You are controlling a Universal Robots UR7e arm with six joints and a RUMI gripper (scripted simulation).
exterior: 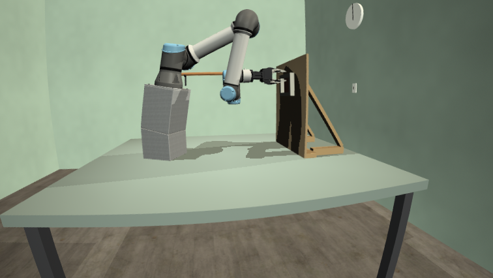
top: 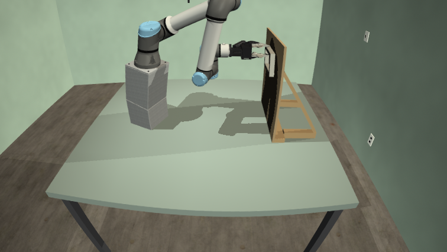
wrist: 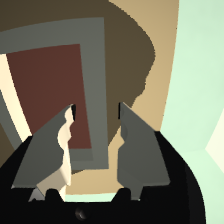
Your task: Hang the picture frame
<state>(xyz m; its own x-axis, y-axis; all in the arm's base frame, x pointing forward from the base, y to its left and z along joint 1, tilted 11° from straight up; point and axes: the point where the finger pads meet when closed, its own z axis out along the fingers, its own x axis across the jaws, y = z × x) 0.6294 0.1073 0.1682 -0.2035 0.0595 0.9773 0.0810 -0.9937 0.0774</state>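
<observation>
A small picture frame (top: 271, 61) with a grey border and a dark red-brown picture hangs high on the dark face of an upright wooden board (top: 275, 87). It also shows in the exterior view (exterior: 288, 83) and in the wrist view (wrist: 55, 85). My gripper (top: 263, 50) reaches level from the left to the frame's top part. In the wrist view the fingers stand apart on either side of the frame's right bar, with a gap on each side. The screw is hidden behind the frame.
The board leans on a wooden brace stand (top: 297, 119) at the table's right side. The arm's grey pedestal (top: 147, 93) stands at the back left. A dark wall lies just beyond the stand.
</observation>
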